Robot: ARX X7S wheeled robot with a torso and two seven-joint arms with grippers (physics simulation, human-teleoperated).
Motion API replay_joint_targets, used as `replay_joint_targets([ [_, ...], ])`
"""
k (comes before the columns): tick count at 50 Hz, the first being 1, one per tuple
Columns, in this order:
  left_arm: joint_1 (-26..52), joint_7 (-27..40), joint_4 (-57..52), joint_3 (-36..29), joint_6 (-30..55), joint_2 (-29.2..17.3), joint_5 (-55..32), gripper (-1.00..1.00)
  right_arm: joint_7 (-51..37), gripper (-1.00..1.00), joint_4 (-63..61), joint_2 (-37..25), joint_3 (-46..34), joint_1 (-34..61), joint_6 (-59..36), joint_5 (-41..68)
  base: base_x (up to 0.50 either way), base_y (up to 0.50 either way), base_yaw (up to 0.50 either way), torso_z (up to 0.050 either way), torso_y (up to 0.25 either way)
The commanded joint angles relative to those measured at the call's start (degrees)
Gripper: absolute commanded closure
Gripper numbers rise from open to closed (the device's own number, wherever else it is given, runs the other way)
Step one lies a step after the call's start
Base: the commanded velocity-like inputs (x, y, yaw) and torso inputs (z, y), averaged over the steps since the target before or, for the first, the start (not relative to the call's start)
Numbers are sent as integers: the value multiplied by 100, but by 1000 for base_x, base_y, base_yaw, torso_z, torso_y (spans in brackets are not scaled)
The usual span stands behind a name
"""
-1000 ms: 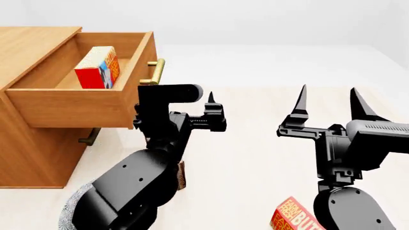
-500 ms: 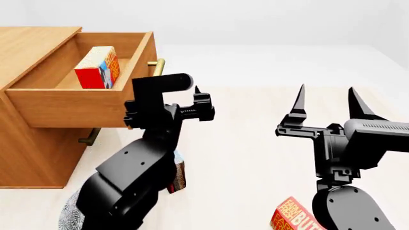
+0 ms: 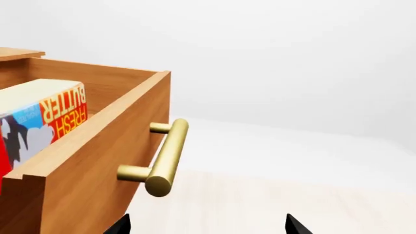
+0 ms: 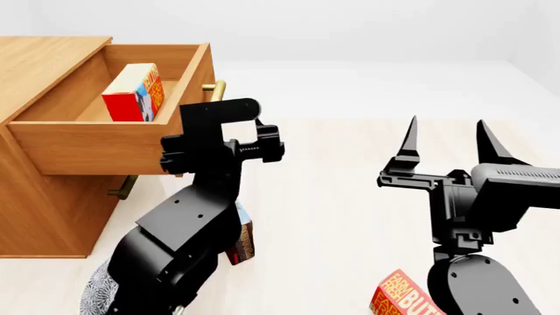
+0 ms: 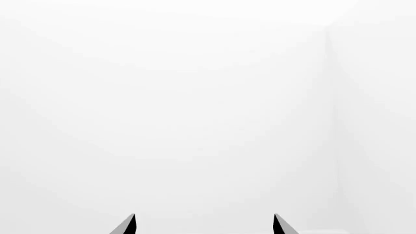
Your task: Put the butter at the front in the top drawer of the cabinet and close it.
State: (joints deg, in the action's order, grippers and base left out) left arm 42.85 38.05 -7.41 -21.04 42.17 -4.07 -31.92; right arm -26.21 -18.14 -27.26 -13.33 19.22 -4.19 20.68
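From the head view, the butter (image 4: 133,92) stood inside the pulled-out top drawer (image 4: 105,146) of the cabinet (image 4: 44,203); the right gripper (image 4: 446,141) had fingers spread wide. The left wrist view showed the brass handle (image 3: 165,157) close, and the left gripper (image 3: 206,225) had fingers parted, empty. The right wrist view held only white.

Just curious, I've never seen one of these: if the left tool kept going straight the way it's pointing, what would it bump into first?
Probably the brass handle of the open top drawer. In the wrist view it sits just ahead of the open left tool, slightly to one side. Depth is unclear, so the tool could slip past it toward the bare wall.
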Motion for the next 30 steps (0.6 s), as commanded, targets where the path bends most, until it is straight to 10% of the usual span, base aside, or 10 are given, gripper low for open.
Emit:
replay_joint_targets([
  [1, 104, 120, 274, -126, -135, -61, 93, -100, -5, -100, 28, 20, -30, 35, 0, -7, 0, 0, 0, 0, 0],
  [30, 357, 294, 999, -211, -511, -142, 224, -100, -24, -100, 89, 77, -124, 144, -29, -50, 0, 0, 0, 0, 0],
])
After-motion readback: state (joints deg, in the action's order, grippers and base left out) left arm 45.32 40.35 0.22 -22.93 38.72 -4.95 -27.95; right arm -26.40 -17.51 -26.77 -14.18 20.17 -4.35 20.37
